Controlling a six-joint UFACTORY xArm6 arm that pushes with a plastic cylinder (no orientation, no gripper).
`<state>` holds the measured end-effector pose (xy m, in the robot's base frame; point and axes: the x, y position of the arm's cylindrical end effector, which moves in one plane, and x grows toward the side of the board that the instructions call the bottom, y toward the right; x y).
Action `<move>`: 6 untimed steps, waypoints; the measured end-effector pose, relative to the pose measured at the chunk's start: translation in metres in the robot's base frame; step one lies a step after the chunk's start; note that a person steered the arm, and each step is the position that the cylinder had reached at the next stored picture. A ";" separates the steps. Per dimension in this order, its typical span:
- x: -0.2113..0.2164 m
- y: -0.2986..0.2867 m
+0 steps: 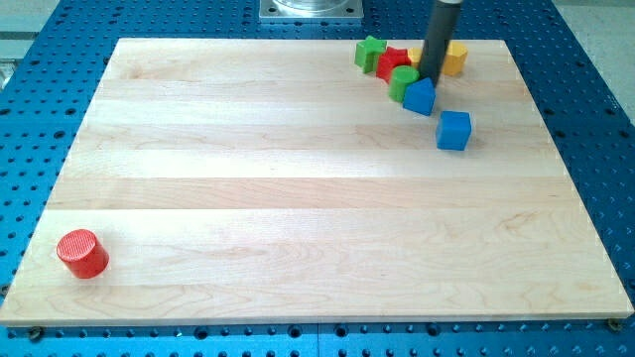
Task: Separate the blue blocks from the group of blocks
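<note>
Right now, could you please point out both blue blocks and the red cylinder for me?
Blue block touching the group [420, 97]: camera view, on its front face.
Blue cube standing apart [453, 131]: camera view, on its front face.
Red cylinder [82, 253]: camera view, on its side wall.

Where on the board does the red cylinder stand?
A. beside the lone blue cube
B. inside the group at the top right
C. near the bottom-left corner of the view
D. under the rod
C: the red cylinder stands alone near the wooden board's bottom-left corner, far from the other blocks.
</note>
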<state>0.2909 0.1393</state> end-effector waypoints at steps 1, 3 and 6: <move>0.014 -0.023; 0.042 0.033; 0.058 0.048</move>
